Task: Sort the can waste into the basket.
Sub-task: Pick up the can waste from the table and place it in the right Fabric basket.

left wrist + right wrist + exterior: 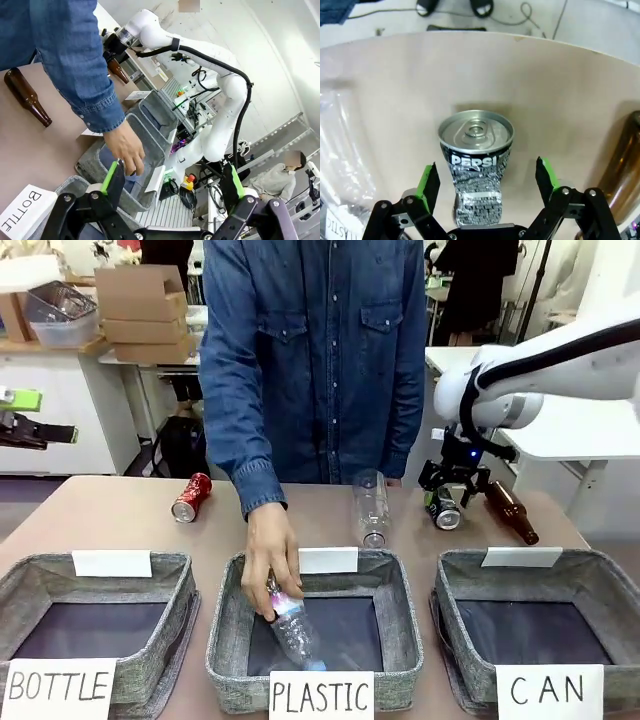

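A dented dark drink can (476, 150) with silver lettering sits on the pale bench (560, 85), and in the right wrist view it lies at the centre and lower centre of the frame, its silver top toward the camera and its crumpled body running down between the fingers of the right tool (487, 177). That tool stands wide open, a green pad on each side of the can with bench showing in both gaps, so nothing is gripped. In the front view the same can (447, 514) is at the right of the frame's middle, under the right tool (447, 502), with a brown glass bottle (512, 512) lying just beside it on the picture's right. The basket signed "CAN" (450, 620) is at the lower right, near the can and with nothing visible inside it. A second can, a red one (191, 497), lies at the upper left of the bench, well apart from that basket. At centre, a person in a denim shirt lowers a hand (270, 560) holding a clear plastic bottle (295, 625) into the basket signed "PLASTIC" (225, 640); another clear bottle (372, 505) waits behind it. In the left wrist view the left tool (172, 180) hangs wide open and holds nothing. The step in hand appears to be the approach to the dark can. The next move probably calls for closing the pads squarely on its dented sides, clear of the brown bottle, then lifting it toward the "CAN" basket.
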Robot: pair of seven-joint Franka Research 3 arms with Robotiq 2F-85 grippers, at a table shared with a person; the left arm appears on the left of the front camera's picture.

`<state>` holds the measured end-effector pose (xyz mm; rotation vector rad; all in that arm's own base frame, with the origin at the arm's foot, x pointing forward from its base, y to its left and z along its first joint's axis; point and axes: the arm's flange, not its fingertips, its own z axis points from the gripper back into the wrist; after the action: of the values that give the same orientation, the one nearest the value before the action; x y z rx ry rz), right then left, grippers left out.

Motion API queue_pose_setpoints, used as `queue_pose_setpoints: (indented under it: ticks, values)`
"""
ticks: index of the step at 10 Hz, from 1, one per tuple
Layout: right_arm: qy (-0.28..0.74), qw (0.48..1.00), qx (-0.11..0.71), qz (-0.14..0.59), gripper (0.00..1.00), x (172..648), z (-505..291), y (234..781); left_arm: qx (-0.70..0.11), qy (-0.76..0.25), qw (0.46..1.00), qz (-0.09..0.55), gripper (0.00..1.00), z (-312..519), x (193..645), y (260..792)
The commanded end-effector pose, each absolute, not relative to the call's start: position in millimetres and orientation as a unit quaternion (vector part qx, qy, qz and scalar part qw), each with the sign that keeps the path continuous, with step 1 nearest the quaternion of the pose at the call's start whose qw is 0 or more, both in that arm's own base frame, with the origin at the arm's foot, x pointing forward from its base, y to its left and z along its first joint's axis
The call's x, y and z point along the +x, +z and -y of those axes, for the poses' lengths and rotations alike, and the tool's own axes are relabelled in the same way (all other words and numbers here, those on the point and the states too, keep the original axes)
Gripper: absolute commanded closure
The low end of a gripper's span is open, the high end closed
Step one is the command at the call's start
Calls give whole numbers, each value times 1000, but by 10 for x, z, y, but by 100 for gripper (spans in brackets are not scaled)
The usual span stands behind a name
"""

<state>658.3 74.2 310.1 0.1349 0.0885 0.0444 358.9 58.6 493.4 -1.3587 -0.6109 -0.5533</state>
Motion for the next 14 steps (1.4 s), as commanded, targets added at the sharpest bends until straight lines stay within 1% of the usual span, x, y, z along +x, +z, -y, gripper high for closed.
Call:
queue_pose_setpoints:
  ticks: [1,4,5,6,7,9,10,11,12,14]
  values:
    - [4,996,74,-49,0,6639,-821,3146,-613,-256,691,285,0,-581,3594,4963]
    - [0,996,71,-55,0,6631,-820,3107,-613,-256,691,285,0,-581,3594,4963]
    - [0,995,70,-68,59,6627,-826,3095,-613,-256,691,285,0,-581,3594,4963]
    - [-5,995,67,-72,60,6623,-824,3085,-613,-256,691,285,0,-581,3594,4963]
    - [-4,995,67,-73,100,6619,-822,3081,-613,-256,691,285,0,-581,3594,4963]
    - [-8,996,55,-73,100,6613,-819,3066,-613,-256,691,285,0,-581,3594,4963]
    - [-7,996,55,-72,87,6608,-826,3054,-613,-256,691,285,0,-581,3594,4963]
    - [-5,996,57,-74,97,6606,-833,3039,-613,-256,691,285,0,-581,3594,4963]
    - [-2,996,56,-75,100,6597,-839,3031,-613,-256,691,285,0,-581,3594,4963]
    - [0,994,67,-81,100,6599,-837,3022,-613,-256,691,285,0,-581,3594,4963]
